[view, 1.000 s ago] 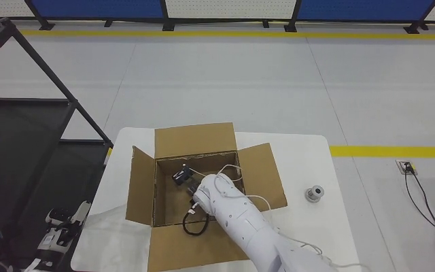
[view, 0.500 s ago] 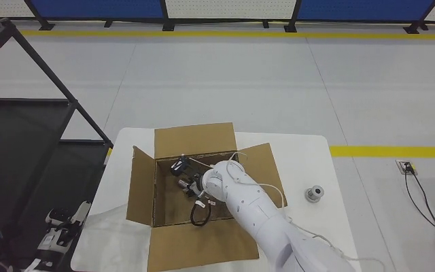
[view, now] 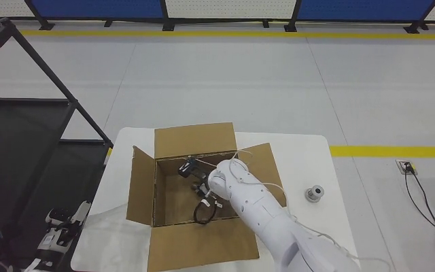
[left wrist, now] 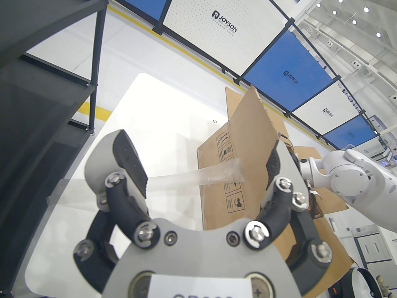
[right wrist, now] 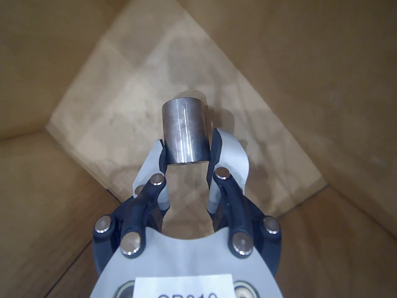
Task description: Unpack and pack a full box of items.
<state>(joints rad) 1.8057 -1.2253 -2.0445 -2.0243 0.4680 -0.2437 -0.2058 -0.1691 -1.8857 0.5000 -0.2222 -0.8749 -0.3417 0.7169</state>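
An open cardboard box (view: 195, 141) stands on the white table (view: 299, 153). My right arm goes down into it, and the right gripper (view: 186, 166) is near its middle. In the right wrist view this gripper (right wrist: 188, 144) is shut on a small upright metal cylinder (right wrist: 185, 131), held above the bare box floor (right wrist: 149, 72). The left gripper (left wrist: 200, 153) is open with nothing in it, low off the table's left side, facing the box's outer wall (left wrist: 245, 144).
A round metal part (view: 313, 194) lies on the table right of the box. A clear tape strip (left wrist: 198, 176) hangs from the box's left flap. A black metal rack (view: 41, 136) stands left of the table. The box flaps are spread outwards.
The right gripper has moved with the cylinder slightly to the right inside the box. The left gripper has kept still.
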